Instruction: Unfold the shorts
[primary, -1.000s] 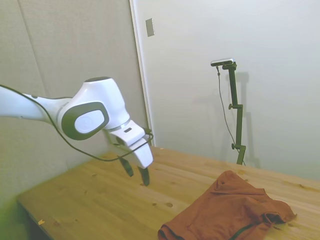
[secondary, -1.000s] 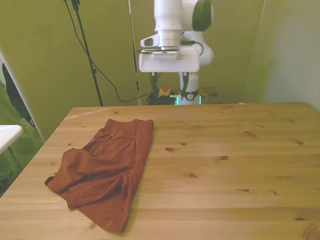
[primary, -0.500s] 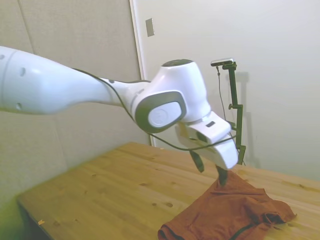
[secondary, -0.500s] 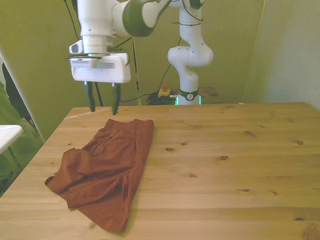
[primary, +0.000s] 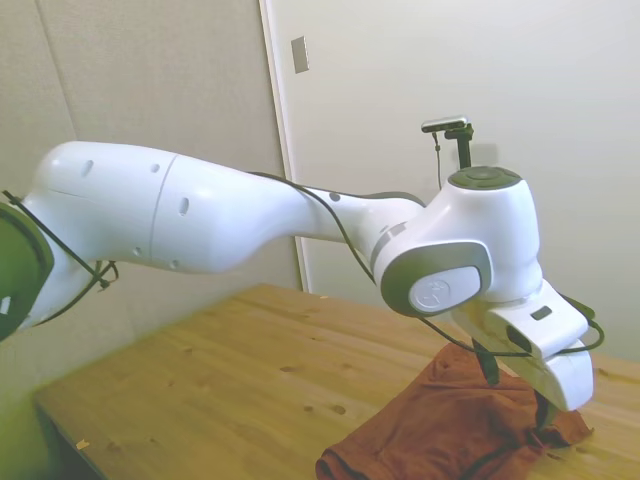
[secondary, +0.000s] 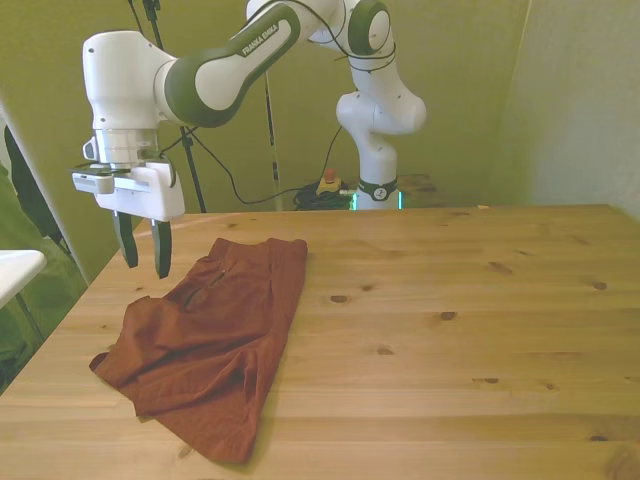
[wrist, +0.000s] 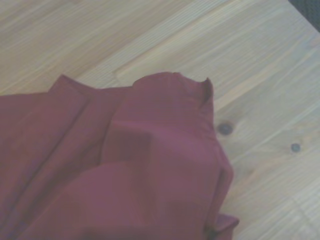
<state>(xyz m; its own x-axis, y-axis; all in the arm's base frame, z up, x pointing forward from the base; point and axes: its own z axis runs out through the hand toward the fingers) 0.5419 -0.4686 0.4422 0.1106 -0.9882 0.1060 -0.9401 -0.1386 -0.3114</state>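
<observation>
The rust-orange shorts lie folded and rumpled on the wooden table, at the front view's left. A thin dark drawstring shows near their far end. My gripper hangs open with nothing between its fingers, some way above the table beside the shorts' edge nearest the front view's left. In the side view the gripper sits over the shorts, partly hidden by the arm. The wrist view shows a folded corner of the shorts on the wood.
A white object's edge juts in beyond the table at the front view's left. The table's edge lies close to the gripper on that side. Bare wood stretches across the front view's middle and right.
The arm has swung from above the table's far edge toward the front view's left and dropped lower, ending beside the shorts. The fingers stay open. The shorts have not moved.
</observation>
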